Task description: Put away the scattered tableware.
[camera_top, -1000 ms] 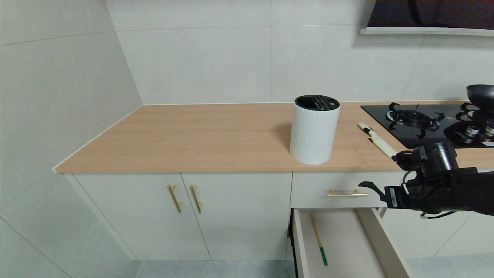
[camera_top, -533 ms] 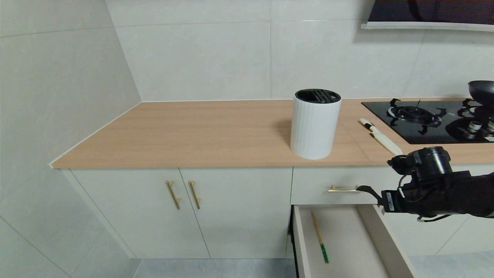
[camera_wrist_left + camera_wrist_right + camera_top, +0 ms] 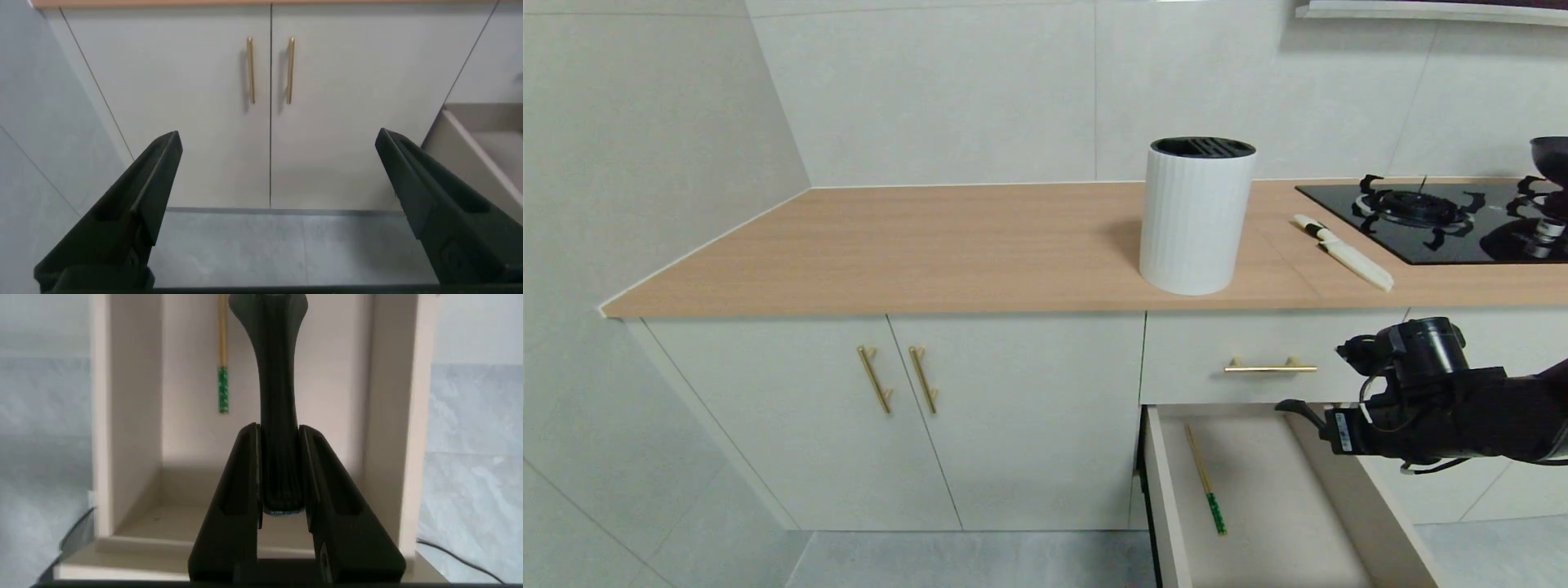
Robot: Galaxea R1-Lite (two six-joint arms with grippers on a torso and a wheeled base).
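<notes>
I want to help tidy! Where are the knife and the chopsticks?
knife (image 3: pixel 1347 257), head view, on its pale blade
chopsticks (image 3: pixel 1204 478), head view, middle of the wooden part

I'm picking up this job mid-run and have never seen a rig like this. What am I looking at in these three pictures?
The machine is a two-armed robot on wheels, facing a kitchen counter. The wide picture comes from a camera on its head, looking down. The other two come from cameras on its wrists, each looking along its own hand. On the countertop stands a white ribbed holder with a slotted black top. A pale knife lies beside it, near the stove. Below, a drawer is pulled open with a green-ended chopstick inside. The right hand is shut on a slim dark utensil, held above that drawer; I cannot tell what kind of utensil it is. The left hand is open and empty, facing the cabinet doors.
</notes>
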